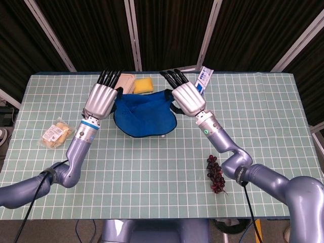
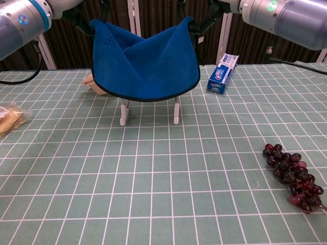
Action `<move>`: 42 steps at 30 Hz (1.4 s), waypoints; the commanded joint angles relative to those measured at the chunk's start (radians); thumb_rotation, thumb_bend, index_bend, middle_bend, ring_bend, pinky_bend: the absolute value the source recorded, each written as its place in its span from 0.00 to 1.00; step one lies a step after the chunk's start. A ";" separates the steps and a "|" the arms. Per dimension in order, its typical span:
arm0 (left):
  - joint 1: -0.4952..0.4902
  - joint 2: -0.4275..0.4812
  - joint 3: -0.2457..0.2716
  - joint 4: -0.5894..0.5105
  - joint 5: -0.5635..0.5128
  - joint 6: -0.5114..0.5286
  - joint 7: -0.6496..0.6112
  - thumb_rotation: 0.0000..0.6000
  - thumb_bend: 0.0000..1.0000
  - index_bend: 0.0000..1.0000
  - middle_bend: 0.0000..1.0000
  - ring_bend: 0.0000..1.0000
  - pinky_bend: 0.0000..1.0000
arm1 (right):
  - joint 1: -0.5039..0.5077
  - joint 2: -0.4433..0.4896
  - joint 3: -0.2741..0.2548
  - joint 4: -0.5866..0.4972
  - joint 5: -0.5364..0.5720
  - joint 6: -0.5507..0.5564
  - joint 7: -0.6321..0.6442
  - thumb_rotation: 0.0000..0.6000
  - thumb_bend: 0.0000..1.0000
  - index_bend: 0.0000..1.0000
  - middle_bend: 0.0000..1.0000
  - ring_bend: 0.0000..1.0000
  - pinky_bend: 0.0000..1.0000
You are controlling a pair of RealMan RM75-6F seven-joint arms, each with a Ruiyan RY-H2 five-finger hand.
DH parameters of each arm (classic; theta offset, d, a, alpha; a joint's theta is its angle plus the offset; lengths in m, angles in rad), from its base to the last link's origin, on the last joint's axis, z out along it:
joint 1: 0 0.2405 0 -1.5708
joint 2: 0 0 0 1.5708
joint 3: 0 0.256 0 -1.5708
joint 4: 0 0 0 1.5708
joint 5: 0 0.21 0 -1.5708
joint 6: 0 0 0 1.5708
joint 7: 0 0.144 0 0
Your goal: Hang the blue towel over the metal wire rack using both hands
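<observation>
From the head view, the blue towel [image 1: 145, 115] looks soft and fuzzy, with a dark edge all round. It hangs in a curved, baggy shape between the two hands, above the far middle of the green squared table [image 1: 263, 111]. The left hand [image 1: 101, 99] has a shiny silver back and black fingers. It holds the towel's left top corner, but the fingers point away, so how they curl on the cloth is hidden. The right hand [image 1: 187, 98] looks the same and holds the right top corner. Behind the towel lie a flat tan box [image 1: 126, 79] – its lid is on, so what is in it cannot be told – and a yellow sponge [image 1: 143, 84]. A blue and white toothpaste box [image 1: 202, 81] lies just behind the right hand. A clear bag with bread [image 1: 55, 133] sits at the left, and a bunch of dark grapes [image 1: 216, 175] at the right.

From the chest view, the towel [image 2: 148, 66] sags in the middle, with its two top corners pinched up high. Black fingers [image 2: 200, 24] of the right hand are closed tight on the right corner. The left hand's dark fingers [image 2: 82, 21] close on the left corner. The thin metal wire rack [image 2: 174, 111] stands on the table right under the towel – only its two legs show below the cloth. Whether the towel rests on its top bar cannot be told.
</observation>
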 commanded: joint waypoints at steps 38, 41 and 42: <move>0.030 -0.096 0.105 0.203 -0.069 -0.075 -0.117 1.00 0.14 0.00 0.00 0.00 0.00 | -0.018 -0.139 -0.115 0.233 -0.041 -0.040 0.136 1.00 0.05 0.02 0.00 0.00 0.00; 0.036 -0.087 0.097 0.182 -0.107 -0.082 -0.082 1.00 0.08 0.00 0.00 0.00 0.00 | -0.029 -0.123 -0.114 0.206 -0.037 -0.033 0.125 1.00 0.04 0.01 0.00 0.00 0.00; 0.039 -0.083 0.098 0.177 -0.114 -0.082 -0.074 1.00 0.07 0.00 0.00 0.00 0.00 | -0.033 -0.116 -0.114 0.195 -0.036 -0.031 0.122 1.00 0.04 0.01 0.00 0.00 0.00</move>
